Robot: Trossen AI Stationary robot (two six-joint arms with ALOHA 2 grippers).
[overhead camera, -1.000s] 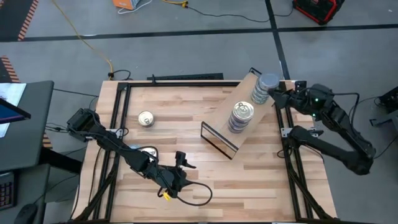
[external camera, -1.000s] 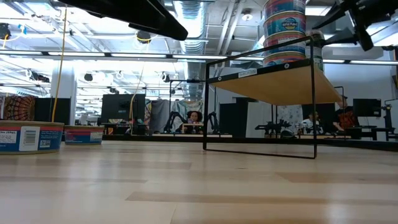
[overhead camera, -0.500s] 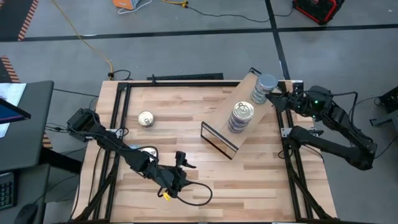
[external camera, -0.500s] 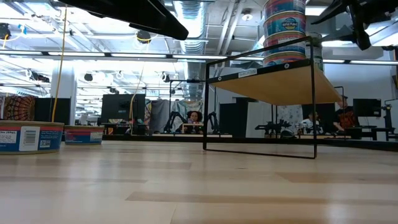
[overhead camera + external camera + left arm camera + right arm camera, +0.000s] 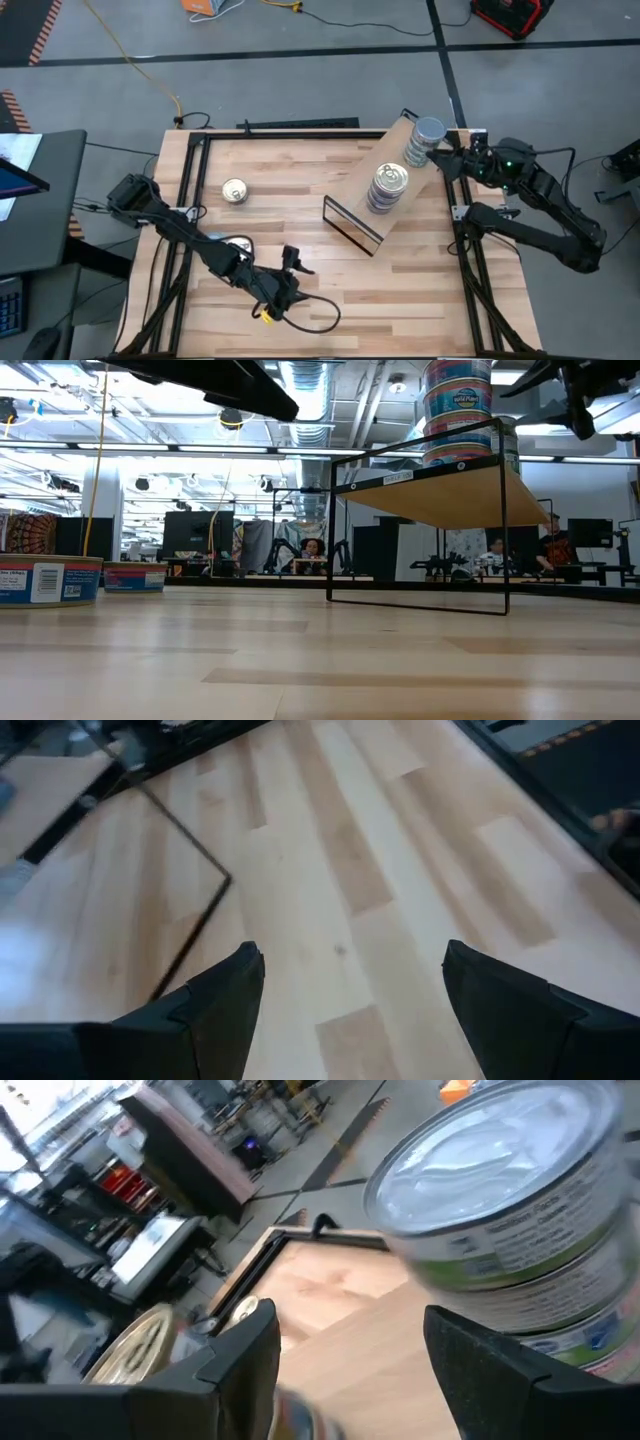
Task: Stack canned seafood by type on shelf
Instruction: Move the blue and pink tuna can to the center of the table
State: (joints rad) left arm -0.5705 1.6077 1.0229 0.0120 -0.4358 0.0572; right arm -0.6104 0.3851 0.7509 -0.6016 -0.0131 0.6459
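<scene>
Two sorted stacks of tins [image 5: 388, 188] stand on the shelf [image 5: 352, 222], two tins remain far left on the table, and both the left gripper [image 5: 291, 262] and right gripper [image 5: 447, 158] are spread empty.

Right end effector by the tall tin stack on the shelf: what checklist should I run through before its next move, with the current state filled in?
1. Right end effector open beside the stack of blue-lidded round metal tins, holding nothing: ok.
2. Stack of gold-lidded round metal tins upright on the light wood shelf with thin black frame: ok.
3. Stacks sorted by lid colour: ok.
4. All tins shelved: not ok; two loose tins stand on the wooden tabletop.
5. Left end effector open and empty over the tabletop: ok.
</scene>
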